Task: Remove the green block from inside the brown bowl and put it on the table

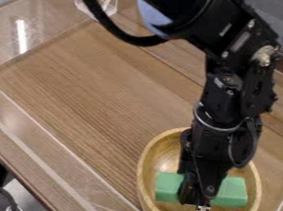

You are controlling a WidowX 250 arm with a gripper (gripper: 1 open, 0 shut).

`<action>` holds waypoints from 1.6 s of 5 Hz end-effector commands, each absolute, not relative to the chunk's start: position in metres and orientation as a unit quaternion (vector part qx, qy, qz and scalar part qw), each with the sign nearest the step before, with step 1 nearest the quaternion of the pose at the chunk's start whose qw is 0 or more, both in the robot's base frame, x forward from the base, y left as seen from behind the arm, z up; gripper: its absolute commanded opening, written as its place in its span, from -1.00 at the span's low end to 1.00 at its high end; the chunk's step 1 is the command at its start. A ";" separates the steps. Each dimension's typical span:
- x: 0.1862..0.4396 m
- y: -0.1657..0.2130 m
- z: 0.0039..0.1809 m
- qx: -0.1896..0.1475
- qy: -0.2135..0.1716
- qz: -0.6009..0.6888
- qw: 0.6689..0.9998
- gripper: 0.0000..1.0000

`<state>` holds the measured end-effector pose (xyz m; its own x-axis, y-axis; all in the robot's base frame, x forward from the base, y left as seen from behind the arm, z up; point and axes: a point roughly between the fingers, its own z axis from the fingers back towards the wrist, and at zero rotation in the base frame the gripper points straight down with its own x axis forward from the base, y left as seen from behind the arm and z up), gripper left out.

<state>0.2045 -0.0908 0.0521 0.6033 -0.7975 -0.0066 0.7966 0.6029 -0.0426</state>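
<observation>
Table (94, 80): tool (197, 199) astride green block (199, 189), brown bowl (156, 163).

A: Item one?

B: Green block (173, 187): flat, bright-green rectangular brick, matte faces. It sits inside the brown bowl (158, 157), long side across the hollow, its middle hidden from view; possibly a little tilted, hard to tell.

A: The bowl?

B: Round, shallow, light-brown wood, thick rim. Upright on the table (92, 90), near the front right corner.
</observation>
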 end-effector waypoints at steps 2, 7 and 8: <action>0.217 -0.098 0.065 -0.016 -0.020 -0.439 0.898 -1.00; 0.220 -0.097 0.084 -0.021 -0.037 -0.418 0.907 -1.00; 0.221 -0.096 0.087 -0.021 -0.041 -0.416 0.908 -1.00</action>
<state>0.2092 -0.0938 0.0698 0.6472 -0.7619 0.0245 0.7622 0.6462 -0.0392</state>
